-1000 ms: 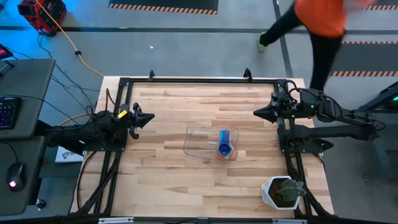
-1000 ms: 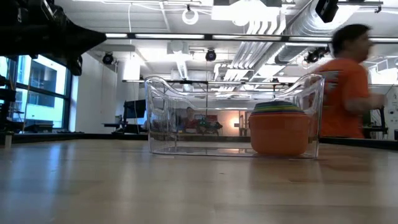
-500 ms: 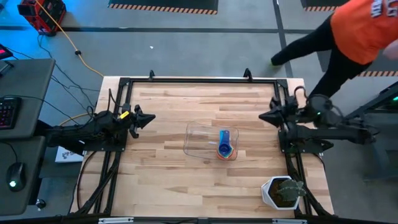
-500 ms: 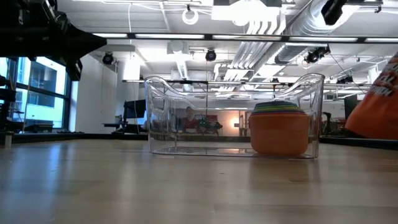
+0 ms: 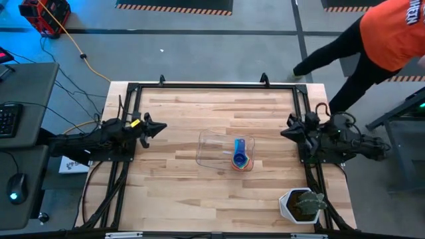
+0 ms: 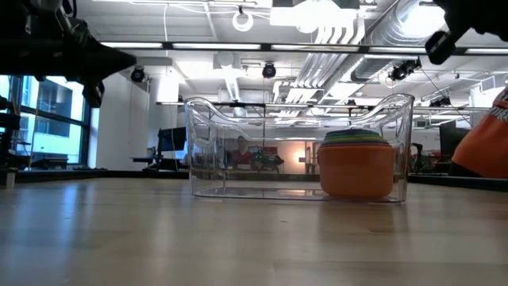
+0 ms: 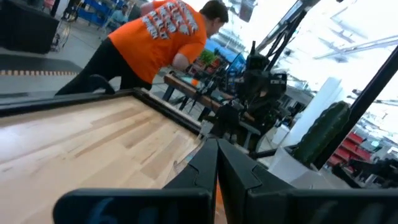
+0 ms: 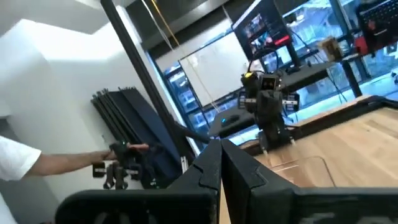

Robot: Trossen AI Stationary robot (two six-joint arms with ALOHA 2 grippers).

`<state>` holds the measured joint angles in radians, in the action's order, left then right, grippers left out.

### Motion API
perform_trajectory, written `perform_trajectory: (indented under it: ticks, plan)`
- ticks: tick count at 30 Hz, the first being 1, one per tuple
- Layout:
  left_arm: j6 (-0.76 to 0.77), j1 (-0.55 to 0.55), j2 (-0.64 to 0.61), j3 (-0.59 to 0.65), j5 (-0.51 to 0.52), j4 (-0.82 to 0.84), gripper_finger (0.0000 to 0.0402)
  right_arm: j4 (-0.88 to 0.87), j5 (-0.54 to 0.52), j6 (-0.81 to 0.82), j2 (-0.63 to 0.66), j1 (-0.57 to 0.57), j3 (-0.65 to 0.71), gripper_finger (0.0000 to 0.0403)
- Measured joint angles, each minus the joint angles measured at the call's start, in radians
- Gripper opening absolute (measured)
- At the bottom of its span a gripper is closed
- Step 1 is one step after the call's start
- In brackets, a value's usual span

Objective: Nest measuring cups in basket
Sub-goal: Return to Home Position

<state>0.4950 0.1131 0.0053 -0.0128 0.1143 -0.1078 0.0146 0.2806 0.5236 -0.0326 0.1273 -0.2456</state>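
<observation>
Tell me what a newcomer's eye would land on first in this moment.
Probably the bright nested measuring cups, orange outermost, sitting in the right-arm end of the clear basket in the middle of the table. Next comes the person in an orange shirt, beyond the far right corner. The left pincer and right pincer hang shut near the side edges, away from the basket.

White lettering shows on a person's orange shirt [image 7: 163, 31], but none of it is legible.
</observation>
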Motion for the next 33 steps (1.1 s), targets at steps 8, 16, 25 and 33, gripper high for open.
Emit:
perform_trajectory:
  ticks: [8,16,25,33]
  plan:
    - [0.0,0.002,-0.002,0.0,-0.026,0.086,0.0003,0.125,-0.07,-0.002,0.014,-0.074,0.148,0.0]
    - [0.0,0.002,-0.002,0.001,-0.032,0.087,0.0003,0.175,-0.209,-0.107,0.028,-0.158,0.236,0.0]
    - [0.0,-0.001,-0.002,0.001,-0.032,0.087,0.0003,0.012,-0.203,-0.192,0.028,-0.163,0.236,0.0]
    - [0.0,-0.007,-0.002,0.001,-0.032,0.087,0.0003,0.019,-0.164,-0.237,0.026,-0.163,0.236,0.0]
